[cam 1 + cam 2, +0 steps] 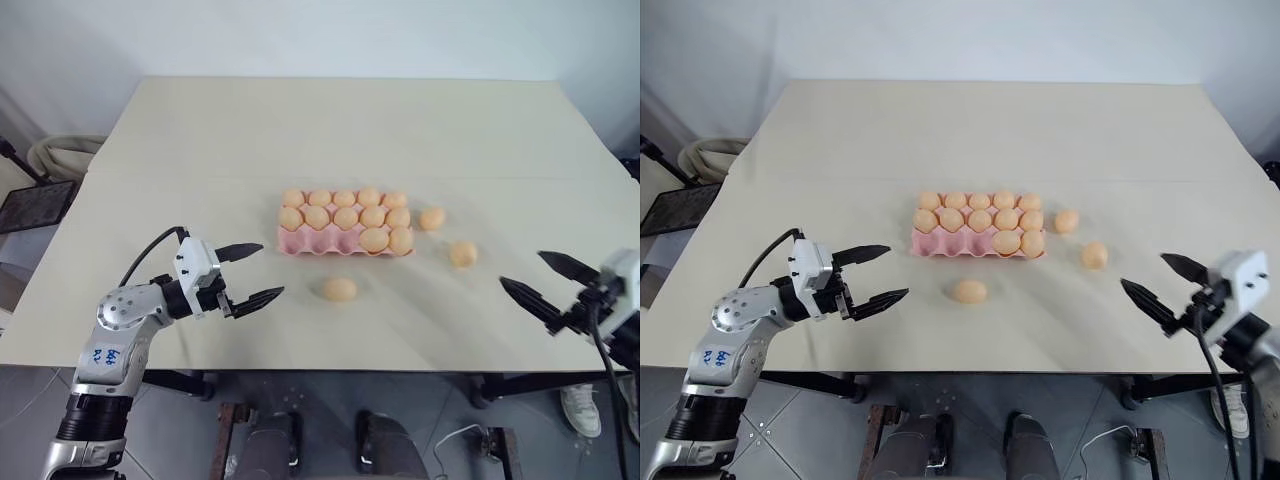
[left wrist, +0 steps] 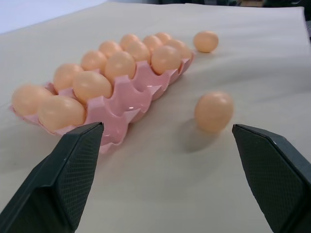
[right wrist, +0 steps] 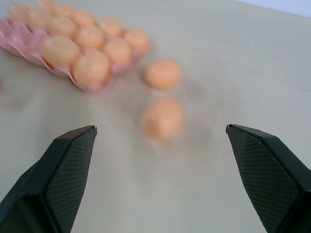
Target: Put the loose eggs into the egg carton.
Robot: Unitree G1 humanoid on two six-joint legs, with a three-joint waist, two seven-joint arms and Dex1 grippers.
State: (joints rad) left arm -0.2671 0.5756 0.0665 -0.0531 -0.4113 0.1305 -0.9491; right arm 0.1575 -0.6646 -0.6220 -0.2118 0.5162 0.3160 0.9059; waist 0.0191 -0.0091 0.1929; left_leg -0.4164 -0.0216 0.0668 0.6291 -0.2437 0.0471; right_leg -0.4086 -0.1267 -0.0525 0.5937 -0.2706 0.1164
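The pink egg carton (image 1: 308,243) lies at the table's middle with several eggs in its cups; three front cups on its left side are bare. Three loose eggs rest on the table: one (image 1: 340,289) just in front of the carton, one (image 1: 463,253) to its right, and one (image 1: 432,218) beside the carton's right end. My left gripper (image 1: 272,268) is open, level, and points at the front egg (image 2: 214,111) from the left, a short gap away. Near the table's right front edge, my right gripper (image 1: 521,268) is open and empty, facing the two right eggs (image 3: 164,119).
The beige table (image 1: 300,130) stretches wide behind the carton. A coiled hose (image 1: 65,150) and a black tray (image 1: 35,205) lie on the floor to the left. A shoe (image 1: 580,408) shows below the right front corner.
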